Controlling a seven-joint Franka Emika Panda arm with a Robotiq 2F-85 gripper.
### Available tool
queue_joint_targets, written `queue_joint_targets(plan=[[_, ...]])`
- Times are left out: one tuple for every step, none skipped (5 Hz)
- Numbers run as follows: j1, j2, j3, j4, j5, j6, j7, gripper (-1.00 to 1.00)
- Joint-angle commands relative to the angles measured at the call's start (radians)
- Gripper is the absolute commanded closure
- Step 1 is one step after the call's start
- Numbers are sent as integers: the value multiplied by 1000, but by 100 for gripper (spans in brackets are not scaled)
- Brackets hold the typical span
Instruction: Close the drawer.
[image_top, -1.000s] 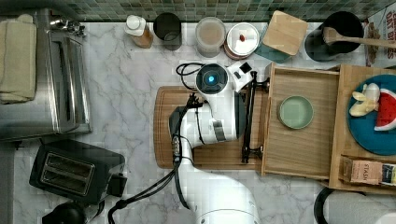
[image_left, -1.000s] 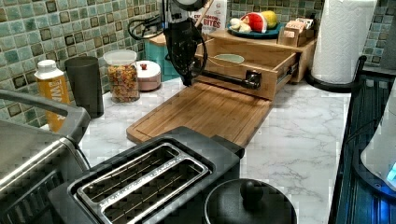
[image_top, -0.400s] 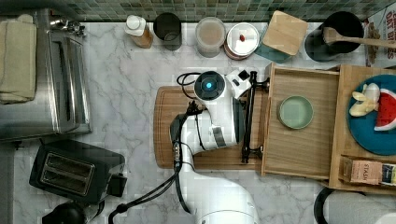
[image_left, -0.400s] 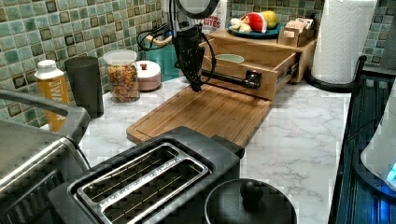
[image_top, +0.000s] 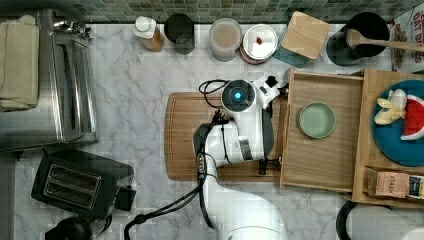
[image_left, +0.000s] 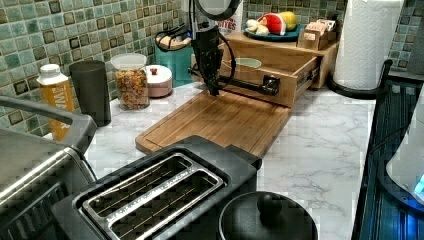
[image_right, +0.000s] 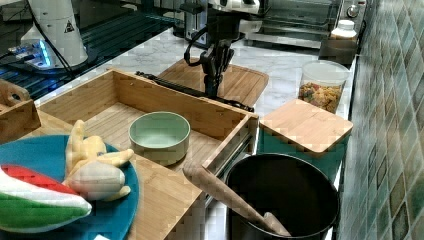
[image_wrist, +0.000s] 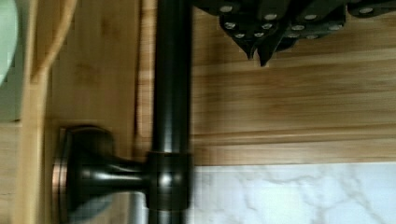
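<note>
My fingers are pressed together, tips meeting in a point with nothing between them. They hang point-down over the cutting board, just beside the black bar handle of the drawer but apart from it; in the wrist view a strip of wood shows between the tips and the bar. In the right view my fingers come down on the far side of the handle, near the end by the drawer's corner.

The drawer stands pulled well out from its wooden cabinet, its front over the edge of the cutting board. On its floor sits a pale green bowl, alone. On top of the cabinet rests a blue plate with toy fruit.

The cutting board lies flat on the marble table. Along the tiled wall stand a bottle, a dark cup, a jar and a teal box with a wooden lid. A black toaster sits at the top view's lower left
</note>
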Motion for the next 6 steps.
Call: queue_joint_targets(plan=[[-147, -105, -70, -50, -5, 34, -227, 100], [-219, -85, -101, -10, 39, 37, -310, 100], [-283, -75, -132, 33, 68, -3, -372, 100], [-375, -46, -132, 98, 155, -28, -466, 100], [-454, 2, -142, 153, 215, -2, -597, 100], [-519, 46, -148, 230, 261, 33, -735, 100]])
